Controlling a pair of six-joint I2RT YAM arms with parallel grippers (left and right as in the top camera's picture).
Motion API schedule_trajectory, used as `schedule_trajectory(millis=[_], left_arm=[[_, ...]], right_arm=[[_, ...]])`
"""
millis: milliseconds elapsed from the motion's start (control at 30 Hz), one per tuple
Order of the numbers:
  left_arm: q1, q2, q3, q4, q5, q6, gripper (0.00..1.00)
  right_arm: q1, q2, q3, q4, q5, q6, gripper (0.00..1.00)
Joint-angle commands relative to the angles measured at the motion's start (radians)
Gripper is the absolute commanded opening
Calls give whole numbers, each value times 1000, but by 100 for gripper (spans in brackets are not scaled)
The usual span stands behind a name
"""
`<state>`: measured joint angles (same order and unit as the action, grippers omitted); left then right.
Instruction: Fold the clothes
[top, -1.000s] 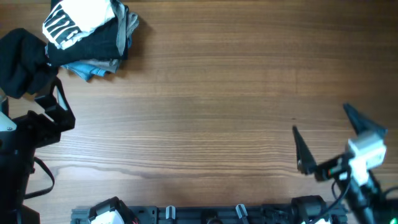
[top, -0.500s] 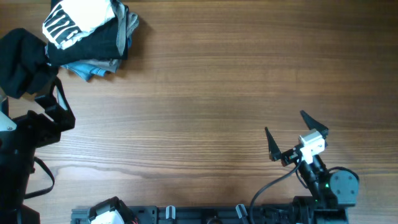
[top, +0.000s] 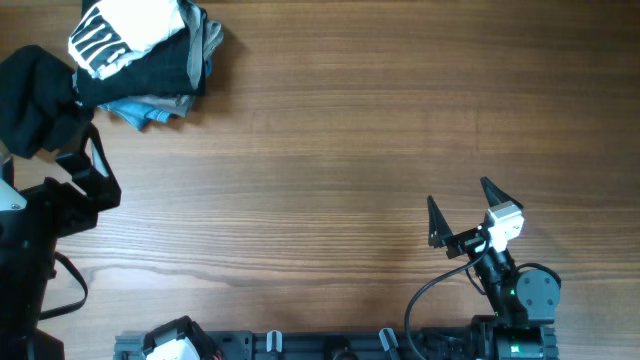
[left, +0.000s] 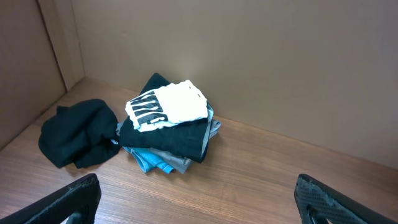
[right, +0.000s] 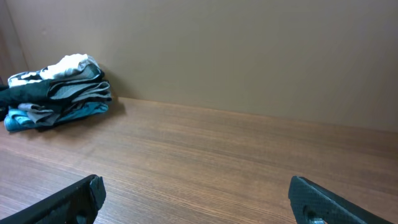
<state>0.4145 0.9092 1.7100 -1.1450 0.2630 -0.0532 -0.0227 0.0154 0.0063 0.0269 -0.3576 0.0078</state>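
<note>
The black T-shirt (top: 30, 95) lies crumpled in a heap at the far left of the wooden table, next to a stack of folded garments. It also shows in the left wrist view (left: 78, 134). My left gripper (top: 80, 150) is open and empty high above the table, and its finger tips show wide apart in the left wrist view (left: 198, 190). My right gripper (top: 462, 205) is open and empty at the front right, far from the shirt. Its fingers are spread over bare wood in the right wrist view (right: 196, 190).
A stack of folded garments (top: 150, 60) sits at the back left, with a white black-striped one on top, then dark, grey and blue ones. It shows in the left wrist view (left: 171, 124) and the right wrist view (right: 59, 93). A brown wall stands behind the table.
My right arm has swung in from the right edge toward the front middle-right, with the gripper still open. The left arm and the clothes have not moved.
</note>
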Motion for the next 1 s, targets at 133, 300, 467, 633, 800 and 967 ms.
schedule_trajectory(millis=[133,300,467,633,800,967], left_arm=[[2,-6,-1,3,16,13,100],[-90,-42,-25,13,-44,81,100],[-277,-283,-523,431,132,129,100],[-328,-647,-1084,779,141,128,100],[-340,-906,-1439,978,141,128,100],[-369,-906,-1645,1154,145,124,100]], right_arm=[[-3,-5,-1,3,14,19,100],[-3,-5,-1,3,14,19,100],[-3,-5,-1,3,14,19,100],[-3,-5,-1,3,15,19,100],[-3,-5,-1,3,15,19,100],[-3,-5,-1,3,15,19,100]])
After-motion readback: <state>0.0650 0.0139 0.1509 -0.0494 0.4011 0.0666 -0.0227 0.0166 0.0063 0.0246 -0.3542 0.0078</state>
